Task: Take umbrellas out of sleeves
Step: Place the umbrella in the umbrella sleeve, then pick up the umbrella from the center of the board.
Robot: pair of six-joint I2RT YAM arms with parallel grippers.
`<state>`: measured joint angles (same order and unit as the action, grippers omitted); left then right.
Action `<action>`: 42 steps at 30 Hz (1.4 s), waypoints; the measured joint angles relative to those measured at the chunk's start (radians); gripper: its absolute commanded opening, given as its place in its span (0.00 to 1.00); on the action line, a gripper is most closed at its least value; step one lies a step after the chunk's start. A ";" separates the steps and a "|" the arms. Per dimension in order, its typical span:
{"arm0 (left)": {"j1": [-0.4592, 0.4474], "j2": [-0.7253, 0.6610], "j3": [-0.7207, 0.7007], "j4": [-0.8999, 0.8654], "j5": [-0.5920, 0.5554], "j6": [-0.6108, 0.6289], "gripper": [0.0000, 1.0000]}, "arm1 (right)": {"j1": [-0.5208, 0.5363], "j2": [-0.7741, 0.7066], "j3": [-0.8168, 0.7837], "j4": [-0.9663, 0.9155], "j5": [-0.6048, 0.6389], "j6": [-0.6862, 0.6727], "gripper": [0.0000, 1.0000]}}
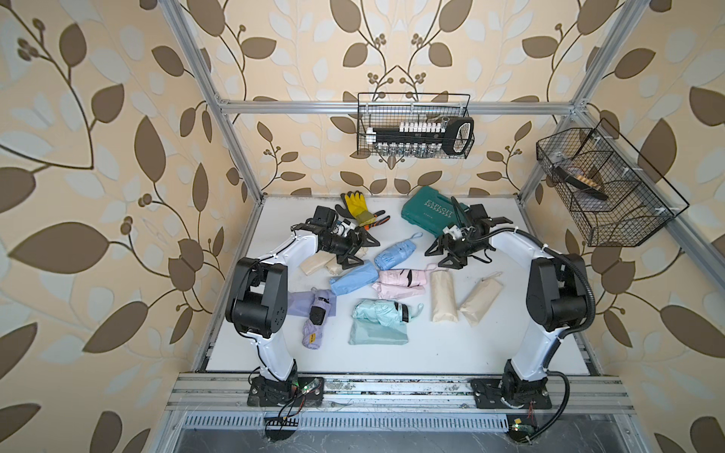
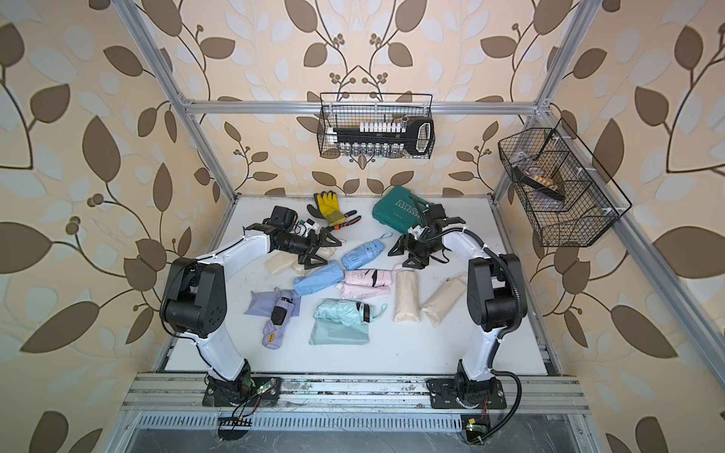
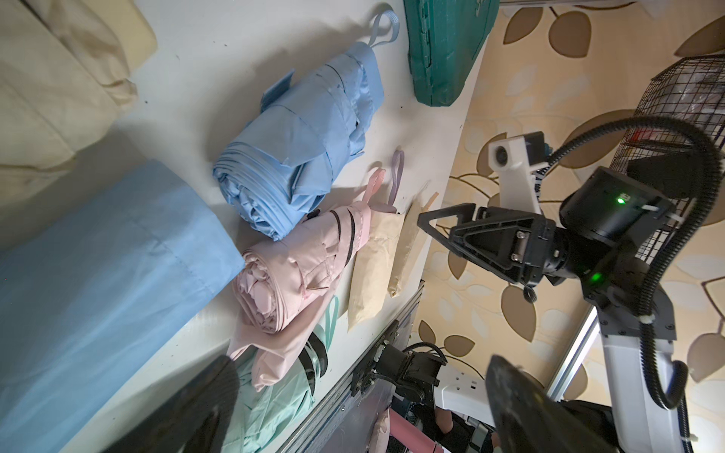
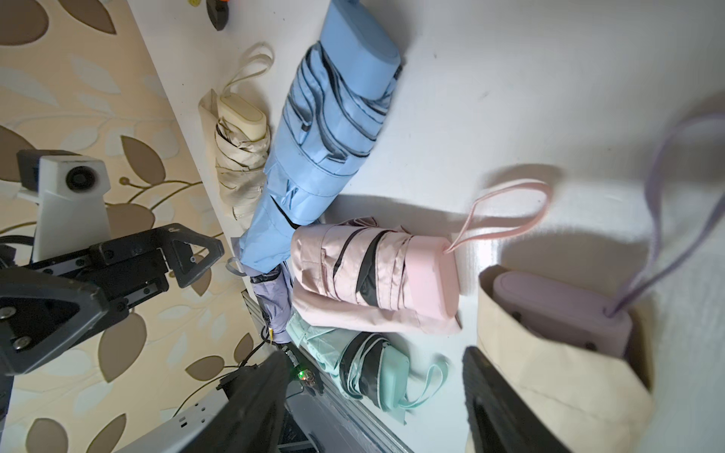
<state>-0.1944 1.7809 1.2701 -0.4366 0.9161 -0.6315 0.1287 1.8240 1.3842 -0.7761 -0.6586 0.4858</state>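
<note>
The right end effector (image 1: 435, 259) hangs just above the desk (image 1: 451, 345) with its jaws apart and nothing between them. The left end effector (image 1: 359, 250) faces it across the pile, spread wide and also empty. Between the two lies the blue umbrella (image 1: 394, 255), fully out. Its blue sleeve (image 1: 353, 278) lies flat beside it, touching its lower end.

So one extraction looks finished, and the step in hand is choosing the next bundle. The closest candidate to the right end effector is the beige sleeve (image 1: 443, 298). The right wrist view shows a lilac handle (image 4: 561, 310) sitting in its open mouth, with a thin loop trailing out. A second beige sleeve (image 1: 480, 300) lies near it, looks filled too, and has its mouth turned away.

The next move probably calls for one end effector to pinch the handle or loop at the mouth. The other would pin the closed end of the pouch. Then they would draw apart along its length, since the smooth fabric is likely to slide with the umbrella otherwise.

Further out, the pink umbrella (image 1: 400, 277), mint umbrella (image 1: 378, 310) and lilac umbrella (image 1: 316, 325) are crinkled, dark-edged bundles. Each rests partly on its own flat sleeve. A beige umbrella (image 4: 239, 157) lies out by the left end effector.
</note>
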 measured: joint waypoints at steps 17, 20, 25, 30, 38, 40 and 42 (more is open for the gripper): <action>-0.160 -0.077 0.000 -0.122 -0.045 0.090 0.99 | 0.000 -0.261 -0.197 -0.243 0.240 -0.090 0.75; -0.280 -0.076 0.002 -0.138 -0.066 0.098 0.99 | -0.010 -0.294 -0.239 -0.246 0.240 -0.086 0.75; -0.446 -0.018 0.099 -0.207 -0.132 0.112 0.99 | -0.112 -0.420 -0.265 -0.243 0.240 -0.053 0.76; -0.526 0.075 0.217 -0.257 -0.211 0.121 0.99 | -0.223 -0.572 -0.266 -0.240 0.254 -0.011 0.78; -0.625 0.295 0.431 -0.364 -0.348 0.121 0.99 | -0.271 -0.709 -0.243 -0.231 0.264 0.024 0.79; -0.656 0.369 0.529 -0.415 -0.380 0.127 0.99 | -0.271 -0.704 -0.230 -0.231 0.261 0.027 0.79; -0.685 0.435 0.626 -0.459 -0.400 0.133 0.99 | -0.271 -0.704 -0.222 -0.232 0.257 0.030 0.79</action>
<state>-0.8791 2.2154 1.8965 -0.8955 0.5159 -0.4984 -0.1425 1.1198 1.1622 -1.0077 -0.4011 0.5156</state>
